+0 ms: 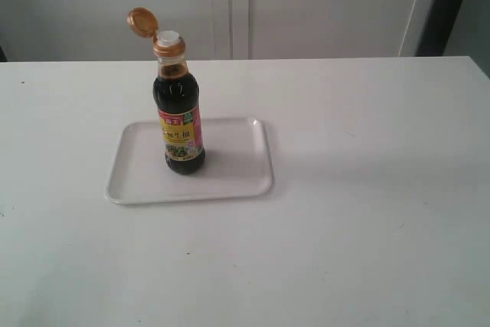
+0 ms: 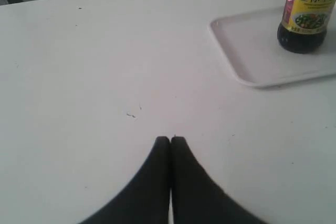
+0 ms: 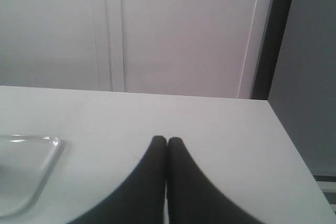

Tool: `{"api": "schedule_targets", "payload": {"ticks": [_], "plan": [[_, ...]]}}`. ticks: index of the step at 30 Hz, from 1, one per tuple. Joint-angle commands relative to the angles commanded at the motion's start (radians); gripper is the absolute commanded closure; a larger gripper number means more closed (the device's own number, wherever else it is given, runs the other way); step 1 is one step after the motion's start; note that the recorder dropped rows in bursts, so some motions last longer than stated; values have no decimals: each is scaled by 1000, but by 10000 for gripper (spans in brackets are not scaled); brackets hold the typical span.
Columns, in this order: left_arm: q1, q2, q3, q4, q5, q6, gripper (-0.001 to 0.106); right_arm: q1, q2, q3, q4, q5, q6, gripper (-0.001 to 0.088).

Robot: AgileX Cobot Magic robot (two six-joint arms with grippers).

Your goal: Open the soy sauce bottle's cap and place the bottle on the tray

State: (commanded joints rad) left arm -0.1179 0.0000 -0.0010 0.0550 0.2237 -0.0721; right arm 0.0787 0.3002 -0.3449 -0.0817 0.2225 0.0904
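A small dark glass soy sauce bottle (image 1: 181, 116) with a yellow, pink and green label stands upright on a flat white rectangular plastic tray (image 1: 230, 178), left of the tray's middle, on a broad white tabletop (image 1: 367, 212). Only the exterior view shows the bottle's top: the round orange-gold flip-top cap (image 1: 142, 21) is swung open on its hinge, tilted back to the left, with the white spout (image 1: 168, 37) bare beneath it. Neither arm appears in that view. The left wrist view shows the left gripper (image 2: 170, 139), its black jaws pressed together on nothing, hovering over bare tabletop well apart from the tray's rounded near corner, with only the bottle's lower body and label in sight. The right wrist view shows the right gripper (image 3: 167, 139), jaws likewise closed and empty, with two tray corners at the side, the tabletop's far edge and right edge, and a pale panelled wall (image 3: 184, 30) beyond. Open tabletop surrounds the tray on all sides.
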Motion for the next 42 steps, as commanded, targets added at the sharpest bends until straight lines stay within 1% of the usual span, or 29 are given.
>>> {"api": "schedule_targets", "payload": {"ticks": [7, 13, 42], "plan": [[2, 0, 1, -24, 3, 10, 1053, 0, 0, 0, 0, 0, 0, 868], [2, 0, 1, -63, 3, 53, 1053, 0, 0, 0, 0, 0, 0, 868], [2, 0, 1, -63, 3, 47, 1053, 0, 0, 0, 2, 0, 0, 868]]}}
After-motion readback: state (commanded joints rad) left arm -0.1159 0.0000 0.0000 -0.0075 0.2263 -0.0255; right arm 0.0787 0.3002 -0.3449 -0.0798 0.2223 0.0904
